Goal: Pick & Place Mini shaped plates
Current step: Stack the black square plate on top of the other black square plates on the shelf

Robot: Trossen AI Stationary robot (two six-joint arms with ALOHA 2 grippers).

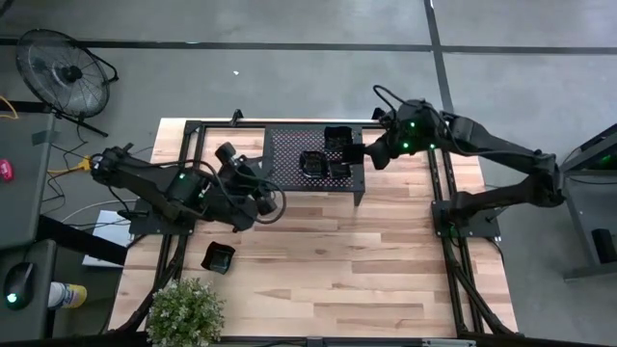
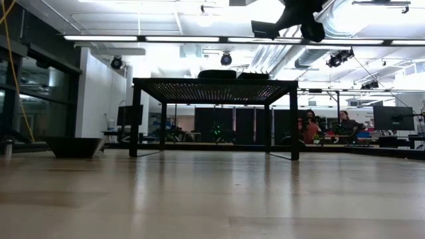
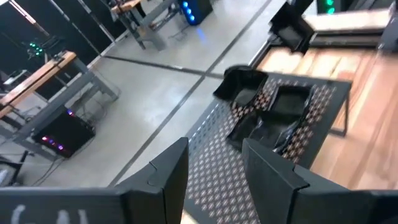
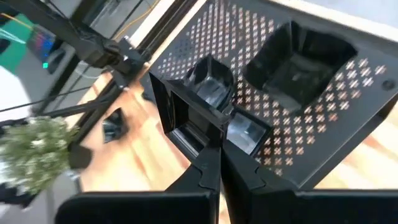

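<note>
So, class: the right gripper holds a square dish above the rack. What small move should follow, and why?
Probably lower it and open: the right gripper is shut on a square plate above the perforated rack, where other plates already sit. The left gripper waits open.

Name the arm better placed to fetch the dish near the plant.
Left. The left end effector, open and empty, is on the loose dish's side; the right end effector is over the rack, shut on a second dish.

Overhead, table-level and both wrist views all share the perforated rack (image 1: 313, 162).
</note>
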